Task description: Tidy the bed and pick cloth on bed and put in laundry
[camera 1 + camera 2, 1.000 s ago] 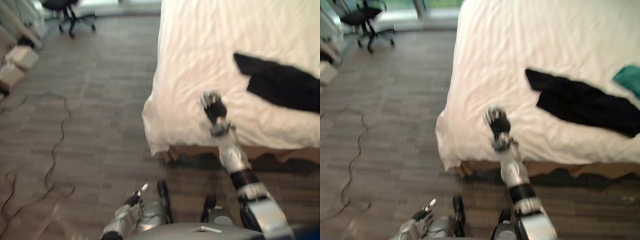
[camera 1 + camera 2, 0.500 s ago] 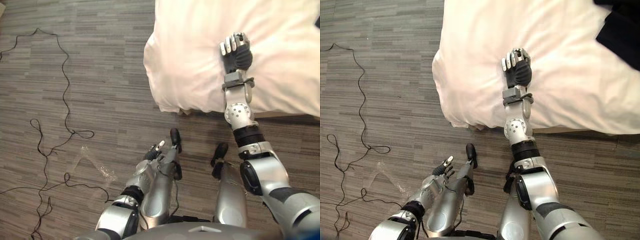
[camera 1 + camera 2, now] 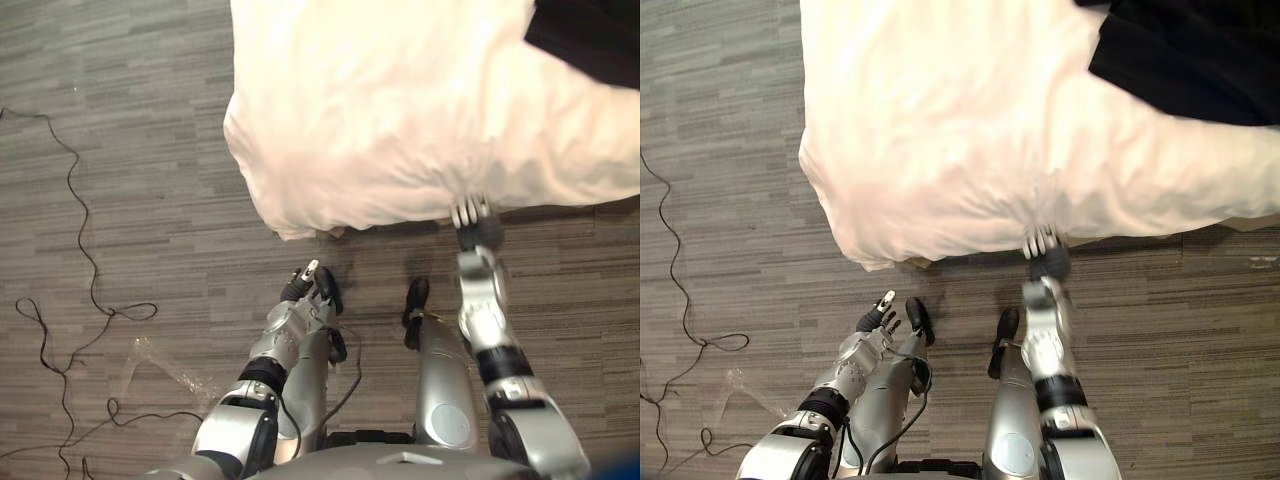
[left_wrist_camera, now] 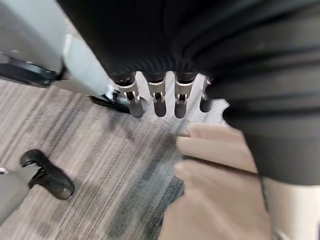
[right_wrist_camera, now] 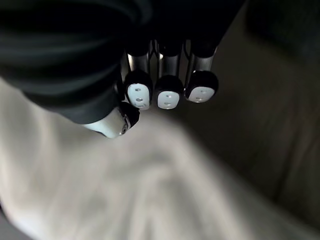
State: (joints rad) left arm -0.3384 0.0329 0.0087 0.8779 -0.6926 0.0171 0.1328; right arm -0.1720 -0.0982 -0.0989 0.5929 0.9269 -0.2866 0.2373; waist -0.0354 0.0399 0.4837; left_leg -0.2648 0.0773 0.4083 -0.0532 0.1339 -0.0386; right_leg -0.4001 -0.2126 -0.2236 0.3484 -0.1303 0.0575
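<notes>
Right hand [image 3: 476,220] has pulled back. Half a second ago it lay on top of the bed, now it sits at the near hem of the wrinkled white bed sheet [image 3: 380,110], just right of the bed's near left corner. The view has also shifted, so the camera moved too.

Right wrist view: fingers [image 5: 169,97] are curled in with the thumb tip close beside them, and nothing is held between them. The sheet lies just past the fingertips; can't tell whether they touch it.

Left hand [image 3: 303,283] hangs low over the grey wood-plank floor [image 3: 120,120], near and left of the bed corner. Its fingers [image 4: 159,102] are straight and relaxed, holding nothing.

The crumpled black cloth [image 3: 1185,55] is on the bed top, far right, well apart from both hands. It lies flat on the sheet and neither hand touches it.
</notes>
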